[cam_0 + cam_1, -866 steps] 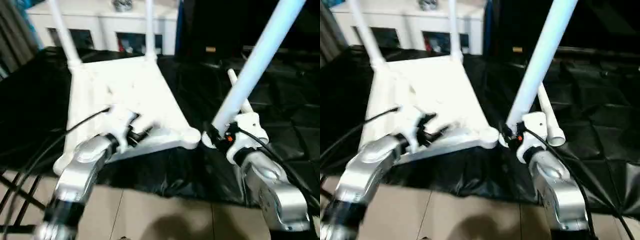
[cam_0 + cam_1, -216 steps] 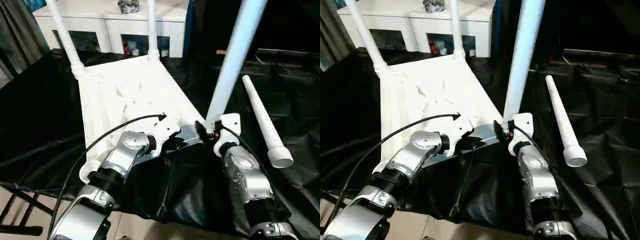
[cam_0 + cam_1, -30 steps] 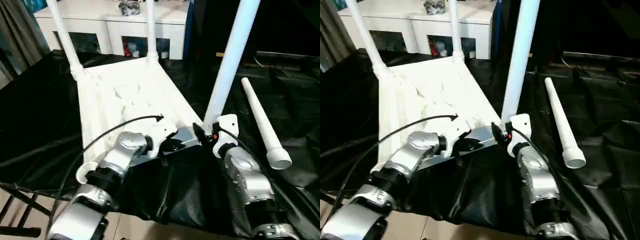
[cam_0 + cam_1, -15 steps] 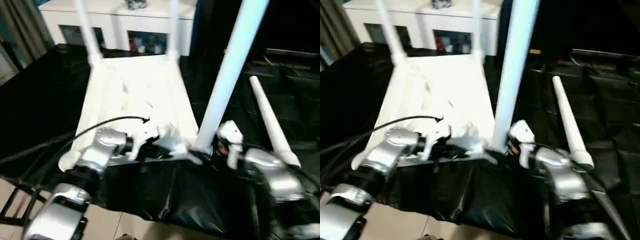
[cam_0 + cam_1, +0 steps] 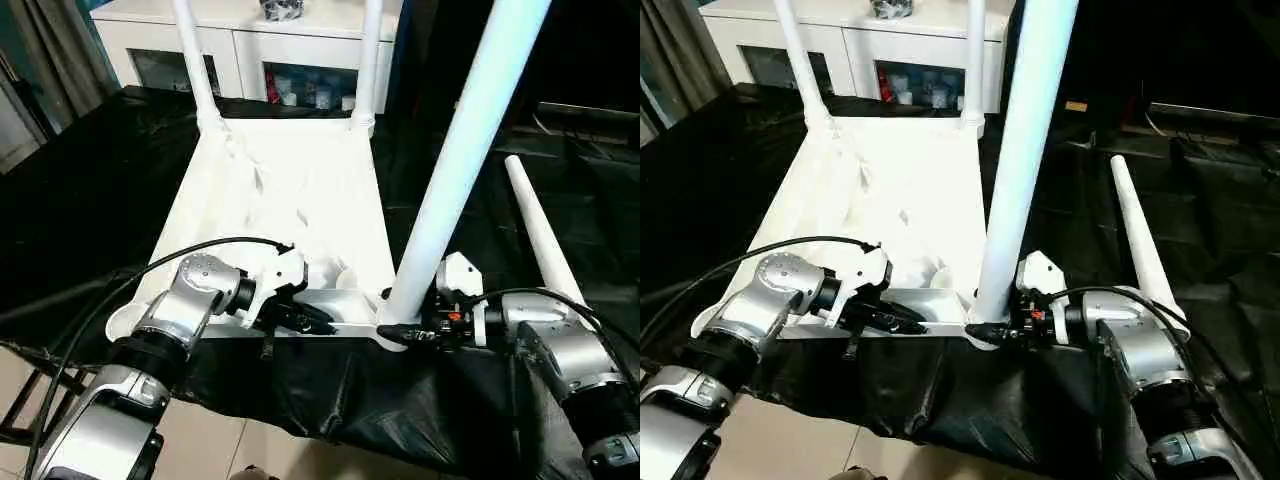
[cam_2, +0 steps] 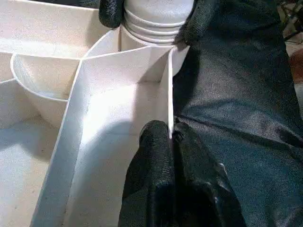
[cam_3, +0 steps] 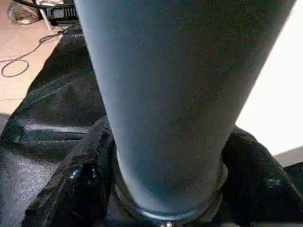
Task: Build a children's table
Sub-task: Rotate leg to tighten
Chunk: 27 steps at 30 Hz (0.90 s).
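Note:
The children's table lies upside down: its white ribbed tabletop [image 5: 290, 190] rests on the black cover, with two legs [image 5: 195, 60] [image 5: 368, 60] standing in the far corner sockets. A third leg [image 5: 460, 170] stands upright in the near right socket. My right gripper [image 5: 405, 335] reaches in from the right, its fingers [image 7: 85, 189] hugging this leg's ribbed foot [image 6: 156, 19] on both sides. My left gripper [image 5: 305, 322] is shut on the tabletop's thin near wall [image 6: 169, 109], close to that socket. A fourth leg [image 5: 540, 235] lies loose to the right.
The black-covered work table [image 5: 80, 200] ends just in front of the tabletop, with tiled floor [image 5: 250, 450] below. A white glass-door cabinet [image 5: 270, 40] stands behind the table. A black cable [image 5: 150, 270] arcs over my left forearm.
The view has shifted. My right wrist has swung round the upright leg's foot, from the near side to the right side. My left gripper keeps its hold on the wall.

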Tool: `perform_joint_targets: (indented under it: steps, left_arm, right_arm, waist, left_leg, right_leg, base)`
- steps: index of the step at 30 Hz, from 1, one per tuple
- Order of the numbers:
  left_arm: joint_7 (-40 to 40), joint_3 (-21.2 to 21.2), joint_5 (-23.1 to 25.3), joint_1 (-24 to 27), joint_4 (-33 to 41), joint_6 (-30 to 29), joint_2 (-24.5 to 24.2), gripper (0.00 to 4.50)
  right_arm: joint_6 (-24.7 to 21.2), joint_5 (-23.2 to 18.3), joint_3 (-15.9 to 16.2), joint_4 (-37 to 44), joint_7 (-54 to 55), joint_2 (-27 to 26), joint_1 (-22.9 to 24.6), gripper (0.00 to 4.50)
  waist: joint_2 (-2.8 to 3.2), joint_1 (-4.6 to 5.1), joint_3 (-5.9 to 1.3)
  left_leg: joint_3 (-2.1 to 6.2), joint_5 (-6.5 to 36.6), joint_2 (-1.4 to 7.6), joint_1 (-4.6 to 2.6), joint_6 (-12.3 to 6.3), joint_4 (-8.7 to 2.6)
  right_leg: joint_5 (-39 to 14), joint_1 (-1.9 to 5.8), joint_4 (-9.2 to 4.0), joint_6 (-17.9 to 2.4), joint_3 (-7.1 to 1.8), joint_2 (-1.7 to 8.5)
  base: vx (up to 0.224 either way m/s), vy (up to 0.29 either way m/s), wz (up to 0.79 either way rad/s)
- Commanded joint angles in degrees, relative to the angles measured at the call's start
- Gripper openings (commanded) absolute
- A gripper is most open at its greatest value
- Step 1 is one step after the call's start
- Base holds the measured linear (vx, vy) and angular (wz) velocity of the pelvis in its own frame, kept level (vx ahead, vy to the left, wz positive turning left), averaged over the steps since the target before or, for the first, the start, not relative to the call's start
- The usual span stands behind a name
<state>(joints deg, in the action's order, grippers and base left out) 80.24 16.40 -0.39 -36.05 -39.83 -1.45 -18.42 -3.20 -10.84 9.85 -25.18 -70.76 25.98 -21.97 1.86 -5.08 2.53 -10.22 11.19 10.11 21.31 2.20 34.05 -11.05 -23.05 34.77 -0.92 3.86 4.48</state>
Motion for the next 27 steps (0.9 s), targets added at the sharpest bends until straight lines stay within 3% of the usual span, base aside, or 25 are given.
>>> perform_joint_targets:
  steps: [1, 6, 8, 10, 12, 16, 17, 18, 22, 24, 27]
  left_arm:
    - [-0.34, -0.66, -1.99, -1.09, -0.27, -0.92, 1.34, 0.0]
    - [-10.94, -1.43, 0.35, -1.28, -0.72, -2.14, 4.61, 0.0]
    - [-19.05, -2.24, 1.32, -1.14, -0.34, -3.85, 8.36, 0.0]
    - [-23.4, -2.56, 2.04, -1.05, -0.02, -4.38, 10.39, 0.0]
    - [-29.34, -2.35, 3.29, -0.25, 1.33, -5.64, 14.35, 0.0]
    - [-32.18, -1.72, 3.54, 0.17, 1.98, -5.47, 16.37, 0.0]
    - [-32.28, -1.67, 3.5, 0.15, 2.05, -5.28, 16.49, 0.0]
    - [-32.27, -1.73, 3.44, 0.12, 2.08, -5.25, 16.5, 0.0]
    - [-30.31, -1.61, 3.27, 0.44, 2.9, -4.55, 15.54, 0.0]
    - [-27.19, -1.51, 3.01, 1.1, 3.97, -3.72, 13.66, 0.0]
    - [-26.14, -1.47, 2.9, 1.26, 4.19, -3.38, 13.01, 0.0]
  right_arm:
    - [-0.58, 0.03, -1.0, 1.03, 4.34, -1.56, 0.38, 2.72]
    - [0.24, 3.51, -4.12, -0.98, 20.62, -6.76, 1.37, 2.72]
    - [-0.88, 4.81, -7.17, -2.77, 33.67, -11.62, 1.32, 2.72]
    - [-1.76, 5.29, -8.46, -3.25, 39.7, -14.04, 1.3, 2.72]
    - [-3.04, 7.07, -8.69, -2.75, 48.61, -18.76, 1.9, 2.72]
    - [-2.0, 7.77, -9.01, -2.45, 53.92, -22.83, 1.77, 2.72]
    - [-1.45, 7.79, -9.12, -2.46, 54.49, -23.39, 1.59, 3.07]
    - [-0.76, 7.86, -9.16, -2.52, 54.76, -23.53, 1.39, 3.27]
    - [-0.14, 7.07, -9.99, -2.24, 53.88, -23.04, 0.85, 3.63]
    - [0.39, 6.83, -9.54, -1.87, 49.75, -20.09, 0.77, 3.86]
    - [0.58, 6.77, -9.38, -1.8, 48.24, -19.03, 0.75, 3.86]
  waist:
    - [-0.86, 0.0, -3.5]
    - [-1.05, 0.9, -3.12]
    - [-0.89, 1.52, -3.0]
    - [-0.97, 1.85, -2.99]
    - [-0.78, 1.9, -3.22]
    - [-0.68, 1.9, -3.24]
    - [-0.33, 1.94, -3.24]
    - [-0.42, 2.0, -3.23]
    - [-0.28, 2.0, -3.24]
    - [-0.36, 1.91, -3.33]
    - [-0.28, 1.89, -3.39]
  left_leg:
    - [0.73, 6.62, 3.3, -0.48, -5.74, -3.56]
    - [0.92, 10.25, 2.9, -0.58, -2.39, -4.02]
    - [0.96, 11.3, 2.91, -0.72, -1.59, -4.18]
    - [1.03, 11.29, 2.83, -0.69, -1.05, -4.31]
    - [0.97, 9.8, 2.82, -0.64, -1.72, -4.16]
    - [0.95, 9.17, 2.68, -0.52, -2.45, -4.2]
    - [0.97, 9.71, 2.69, -0.49, -2.46, -4.25]
    - [0.98, 9.93, 2.67, -0.49, -2.46, -4.27]
    - [0.99, 10.5, 2.68, -0.45, -2.72, -4.28]
    - [1.07, 10.36, 2.76, -0.41, -2.99, -4.23]
    - [0.89, 8.4, 2.79, -0.41, -4.16, -4.01]
  right_leg:
    - [-5.64, 3.23, -3.61, -15.31, -2.56, 4.29]
    - [-13.27, 3.17, -4.58, -12.96, -2.66, 4.37]
    - [-16.43, 2.89, -4.94, -11.96, -2.79, 4.32]
    - [-17.35, 2.91, -5.07, -11.28, -2.79, 4.28]
    - [-14.98, 2.99, -4.89, -11.09, -2.89, 4.14]
    - [-12.99, 2.95, -4.85, -11.09, -2.87, 4.11]
    - [-12.84, 2.92, -4.94, -11.02, -2.86, 4.09]
    - [-12.75, 2.95, -4.91, -11.0, -2.84, 4.01]
    - [-12.1, 3.06, -4.89, -11.16, -2.9, 4.1]
    - [-11.33, 3.27, -4.75, -11.39, -2.87, 4.19]
    - [-7.87, 3.17, -4.49, -12.44, -2.91, 4.07]
  base:
    - [0.0, 0.0, 0.0]
    - [0.0, 0.0, 0.0]
    - [0.0, 0.0, 0.0]
    - [0.0, 0.0, 0.0]
    - [0.0, 0.0, 0.0]
    - [0.0, 0.0, 0.0]
    - [0.0, 0.0, 0.0]
    - [0.0, 0.0, 0.0]
    - [0.0, 0.0, 0.0]
    - [0.0, 0.0, 0.0]
    - [0.0, 0.0, 0.0]
